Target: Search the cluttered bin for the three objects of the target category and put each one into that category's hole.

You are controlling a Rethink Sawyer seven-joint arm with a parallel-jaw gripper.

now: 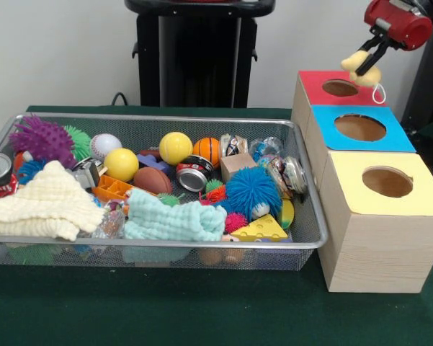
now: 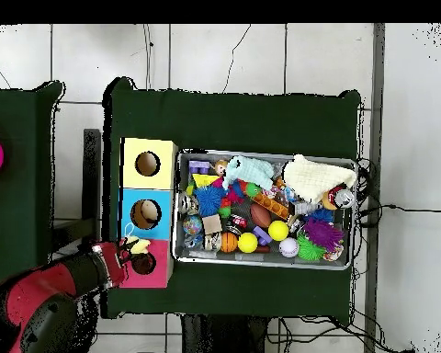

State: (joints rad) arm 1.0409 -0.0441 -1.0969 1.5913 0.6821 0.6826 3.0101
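End effector (image 1: 365, 63) grips yellow plush toy (image 1: 362, 69) over red box's hole (image 1: 340, 88); if released off-centre, toy could snag on rim w/ its cord.

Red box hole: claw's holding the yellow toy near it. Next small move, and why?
Probably shift the claw a little over the hole's centre, then open. It is shut on the pale yellow soft toy, which hangs above the red box at the hole's edge rather than squarely over it; in the overhead view it also sits beside the hole.
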